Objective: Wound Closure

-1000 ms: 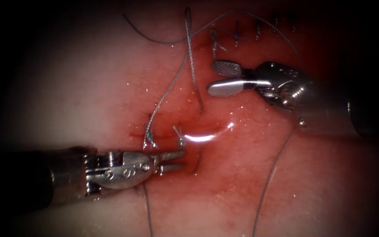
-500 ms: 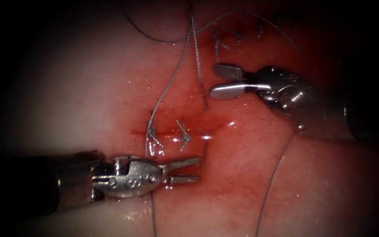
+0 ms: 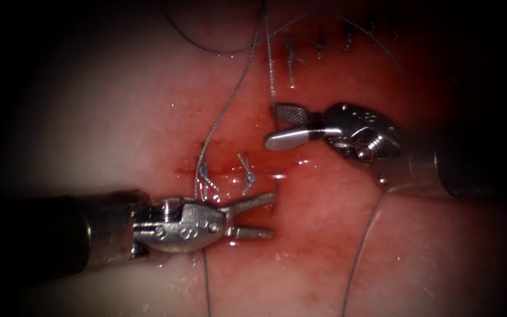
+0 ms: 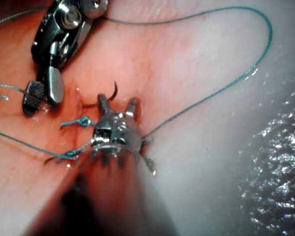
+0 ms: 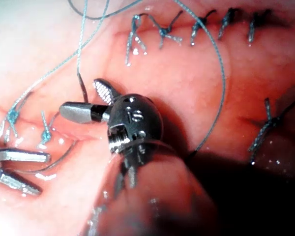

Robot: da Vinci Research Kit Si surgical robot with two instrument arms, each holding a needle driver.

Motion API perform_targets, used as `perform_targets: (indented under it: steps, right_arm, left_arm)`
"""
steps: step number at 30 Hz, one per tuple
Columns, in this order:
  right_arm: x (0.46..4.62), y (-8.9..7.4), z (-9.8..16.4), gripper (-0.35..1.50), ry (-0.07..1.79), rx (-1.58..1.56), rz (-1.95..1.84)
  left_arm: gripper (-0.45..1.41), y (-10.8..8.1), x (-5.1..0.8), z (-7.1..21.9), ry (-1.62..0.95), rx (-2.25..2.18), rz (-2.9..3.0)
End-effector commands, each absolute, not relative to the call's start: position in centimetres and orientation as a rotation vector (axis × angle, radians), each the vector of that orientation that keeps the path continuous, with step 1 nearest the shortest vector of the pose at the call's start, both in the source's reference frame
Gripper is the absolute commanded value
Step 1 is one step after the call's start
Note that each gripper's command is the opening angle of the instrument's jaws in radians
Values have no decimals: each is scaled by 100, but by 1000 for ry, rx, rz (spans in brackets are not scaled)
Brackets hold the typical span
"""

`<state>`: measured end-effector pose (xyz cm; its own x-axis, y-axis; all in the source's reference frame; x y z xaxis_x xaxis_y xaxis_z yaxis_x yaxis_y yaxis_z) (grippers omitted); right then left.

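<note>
The tissue (image 3: 148, 105) carries a short horizontal cut (image 3: 230, 170), wet with red fluid (image 3: 300, 199) and already crossed by knotted stitches (image 3: 246, 175). The left end effector (image 3: 265, 216) lies just below the cut, spread narrowly and holding nothing; the dark curved needle (image 4: 113, 91) stands out of the tissue beside the tip of its upper jaw (how deep it sits cannot be told). The right end effector (image 3: 280, 124) hovers above the cut's right end, spread wide and empty. Thread (image 3: 224, 111) runs up from the leftmost stitch; another strand trails along the right side
</note>
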<state>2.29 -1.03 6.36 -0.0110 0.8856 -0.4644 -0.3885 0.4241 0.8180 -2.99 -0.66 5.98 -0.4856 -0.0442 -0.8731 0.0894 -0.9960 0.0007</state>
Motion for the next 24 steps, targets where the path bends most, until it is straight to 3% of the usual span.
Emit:
perform_targets:
  steps: [1,13,14,15,16,18,22,24]
  right_arm:
    - [236,-106,643,118,1185,537,1087]
    - [222,-98,633,116,1189,528,1114]
    - [218,-96,630,118,1193,515,1115]
    - [218,-96,630,118,1193,515,1115]
    - [213,-92,626,121,1195,498,1121]
    - [210,-90,625,121,1195,495,1128]
    - [199,-84,618,147,1214,439,1113]
    - [195,-85,612,148,1240,460,1071]
  left_arm:
    - [59,-68,-306,605,70,1552,-2642]
    - [61,-35,-308,626,87,1600,-2645]
    - [27,-32,-307,628,104,1619,-2664]
    - [27,-32,-307,628,104,1619,-2664]
    - [-36,-31,-307,628,148,1644,-2699]
    - [-45,-32,-307,628,163,1633,-2707]
    - [-45,-37,-310,624,273,1655,-2704]
    - [-45,-40,-311,619,343,1692,-2697]
